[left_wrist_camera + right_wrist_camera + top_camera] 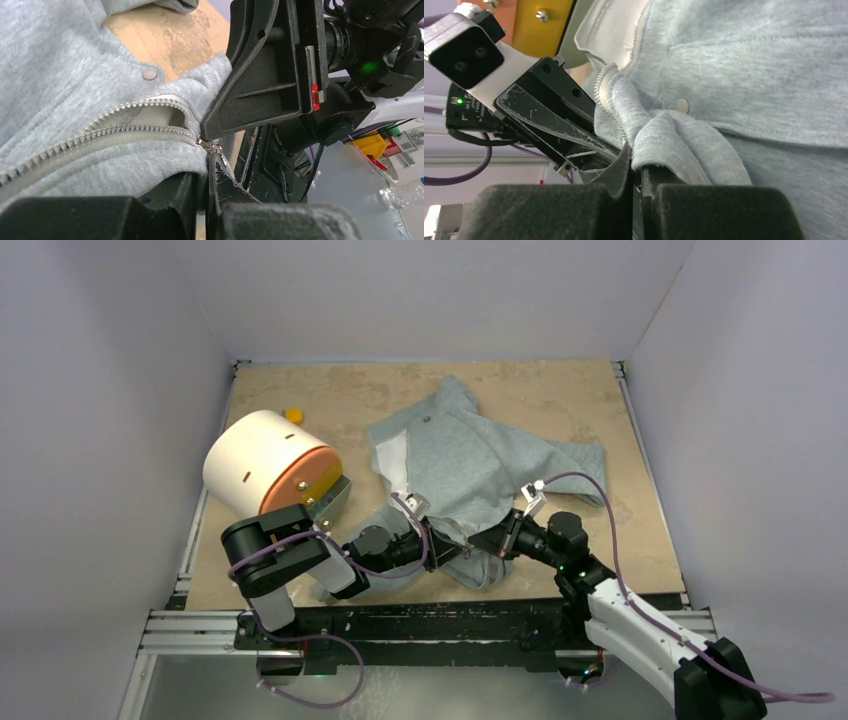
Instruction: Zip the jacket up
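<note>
2 grips at the hem of the jacket [470,455] on the desk [300,400]: left pincer [209,167] pinches the fabric at the bottom of the zipper, right pincer [636,167] clamps fabric just beside it.

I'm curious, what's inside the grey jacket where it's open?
White lining shows inside the jacket along its open front edge, behind the zipper teeth. Anything deeper inside is covered by the grey fabric.

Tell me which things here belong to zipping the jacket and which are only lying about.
For the job: jacket, zipper pull, left gripper shut on the fabric at the bottom of the zipper, right gripper shut on the jacket hem.
Lying about: white cylinder with orange end, small yellow object.
</note>
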Controlling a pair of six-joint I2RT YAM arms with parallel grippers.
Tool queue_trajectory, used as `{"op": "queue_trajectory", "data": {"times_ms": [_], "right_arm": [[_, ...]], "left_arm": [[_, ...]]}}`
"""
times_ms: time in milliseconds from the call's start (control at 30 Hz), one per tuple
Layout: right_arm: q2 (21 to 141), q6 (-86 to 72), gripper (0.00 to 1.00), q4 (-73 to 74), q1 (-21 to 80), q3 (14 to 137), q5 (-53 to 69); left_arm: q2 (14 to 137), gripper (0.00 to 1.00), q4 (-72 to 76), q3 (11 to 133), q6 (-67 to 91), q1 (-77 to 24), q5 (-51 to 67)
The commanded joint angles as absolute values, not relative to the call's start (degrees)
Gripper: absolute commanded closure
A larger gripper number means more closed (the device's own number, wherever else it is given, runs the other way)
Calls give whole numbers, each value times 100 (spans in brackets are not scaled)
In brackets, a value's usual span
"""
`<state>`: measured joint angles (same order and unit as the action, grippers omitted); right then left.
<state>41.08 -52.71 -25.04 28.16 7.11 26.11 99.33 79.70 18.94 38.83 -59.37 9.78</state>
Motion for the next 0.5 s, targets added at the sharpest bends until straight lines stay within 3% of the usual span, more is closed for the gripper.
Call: {"op": "queue_trajectory", "data": {"times_ms": [0,200,467], "right_arm": [[4089,-4973,92,-2271,2804,975,2496],[3966,-4744,74,-1868,2804,1102,2583],[3346,-4403,63,-685,2804,1333,2775]], "left_arm": [[10045,100,7573,1783,4174,-6003,928],[10041,100,7349,1767,4280,-6012,889],[10132,100,7353,1727,4386,-6012,889]]}}
